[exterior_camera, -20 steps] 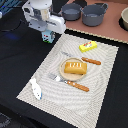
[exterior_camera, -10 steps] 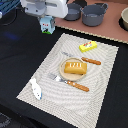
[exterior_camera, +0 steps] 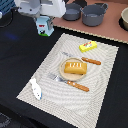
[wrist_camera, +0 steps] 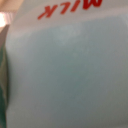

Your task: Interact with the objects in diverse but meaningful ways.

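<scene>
Closest to the wrist camera, the milk carton (wrist_camera: 65,70) fills the whole view, its red "MILK" lettering at the edge, so it sits right in the gripper (exterior_camera: 45,21). In the exterior view the carton (exterior_camera: 45,26) hangs under the gripper, which is shut on its top. A second ago the arm was lower and nearer the striped mat (exterior_camera: 40,75); since then it has risen and drawn back toward the far corner, carrying the carton clear of the worktop (exterior_camera: 15,55). I judge the lift done, with a place to set it down still to be chosen.

Nearer on the mat lie the white oblong piece (exterior_camera: 36,88), a fork (exterior_camera: 70,82), then the bread loaf (exterior_camera: 75,67) on its tan plate (exterior_camera: 63,73), a knife (exterior_camera: 87,60) and the yellow packet (exterior_camera: 88,46). Beyond, two grey pots (exterior_camera: 92,14) stand close to the carton's path.
</scene>
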### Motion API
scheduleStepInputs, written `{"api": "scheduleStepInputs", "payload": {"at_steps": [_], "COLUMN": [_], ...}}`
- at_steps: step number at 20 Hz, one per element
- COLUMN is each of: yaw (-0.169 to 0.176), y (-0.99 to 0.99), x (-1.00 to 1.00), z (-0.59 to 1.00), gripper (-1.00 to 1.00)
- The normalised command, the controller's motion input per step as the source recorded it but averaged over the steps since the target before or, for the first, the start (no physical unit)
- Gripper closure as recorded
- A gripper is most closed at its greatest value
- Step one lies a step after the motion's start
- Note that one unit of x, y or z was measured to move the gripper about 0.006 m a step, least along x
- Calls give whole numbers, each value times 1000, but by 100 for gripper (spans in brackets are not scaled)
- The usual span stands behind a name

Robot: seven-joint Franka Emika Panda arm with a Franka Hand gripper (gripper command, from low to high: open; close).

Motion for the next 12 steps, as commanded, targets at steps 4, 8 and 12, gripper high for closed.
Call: {"api": "scheduleStepInputs", "payload": {"at_steps": [4,8,12], "yaw": [-24,-36,-35], "y": [-696,-636,-649], "x": [769,804,801], "z": [557,634,587], "gripper": [100,100,100]}}
